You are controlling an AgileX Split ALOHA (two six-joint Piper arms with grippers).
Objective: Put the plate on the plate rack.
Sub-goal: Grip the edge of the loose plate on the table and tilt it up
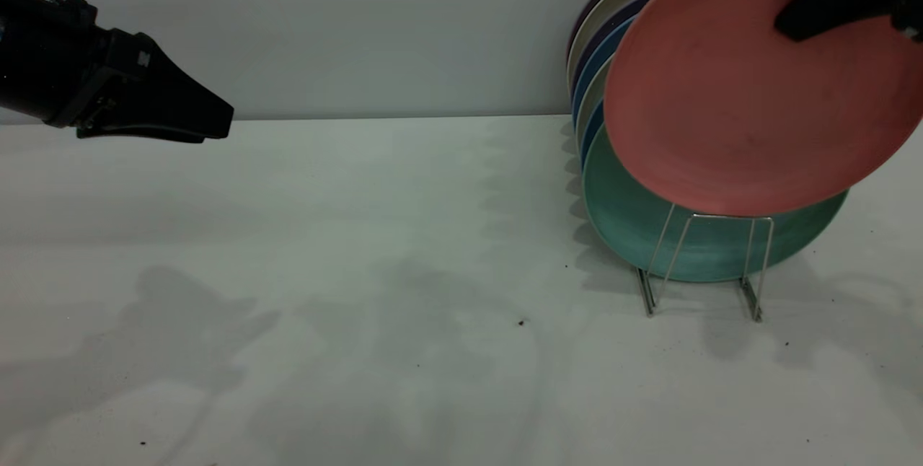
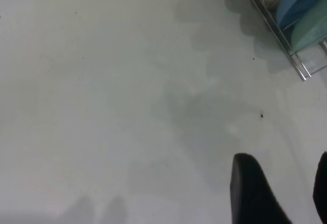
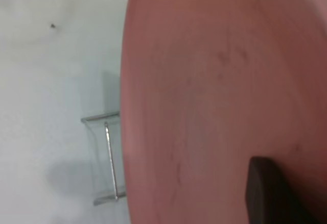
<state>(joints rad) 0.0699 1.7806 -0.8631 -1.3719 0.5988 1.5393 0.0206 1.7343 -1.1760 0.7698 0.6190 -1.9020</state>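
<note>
We note the right hand (image 1: 840, 8) at the upper right of the exterior view, closed on the upper rim of the plate (image 1: 750, 91); one dark finger (image 3: 268, 193) lies across the plate's face in the right wrist view. The plate hangs in the air, tilted and nearly upright, its face toward the camera. It sits above the front end of the plate rack (image 1: 703, 264) and overlaps the mint-green plate (image 1: 649, 221) standing in the rack. We cannot tell whether its lower edge touches the wire loops. Behind the green plate stand further plates (image 1: 598, 69), blue and pale, in a row. The rack stands on the white tabletop (image 1: 360, 271) at the right. The left hand (image 1: 209, 120) hovers at the far left above the tabletop, well apart from the rack, holding nothing; the left wrist view shows a gap between its fingers (image 2: 250, 193)
</note>
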